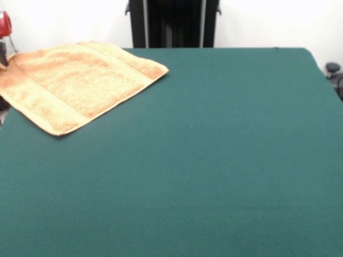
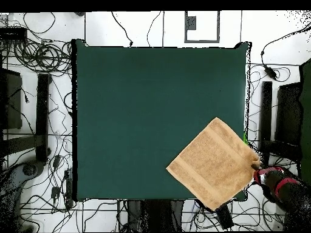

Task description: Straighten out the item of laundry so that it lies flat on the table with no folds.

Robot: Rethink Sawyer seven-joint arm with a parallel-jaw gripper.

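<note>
The orange-tan towel (image 1: pixel 75 80) lies spread out at the far left corner of the green table (image 1: pixel 214 160), turned like a diamond, with its woven bands showing. In the overhead view the towel (image 2: pixel 214 162) is at the table's (image 2: pixel 146 109) bottom right corner, and its right and lower corners hang over the edges. My gripper (image 2: pixel 260 175) is off the table, right at the towel's right corner, on the red and black arm (image 2: pixel 285 188). It holds the towel. In the front view only a red part of the arm (image 1: pixel 4 24) and the dark gripper fingers show at the left edge.
The robot's black pedestal (image 1: pixel 172 24) stands behind the table's far edge. Cables (image 2: pixel 42 57) and black stands (image 2: pixel 42 115) lie on the floor around the table. A dark object (image 1: pixel 335 75) sits beyond the right edge.
</note>
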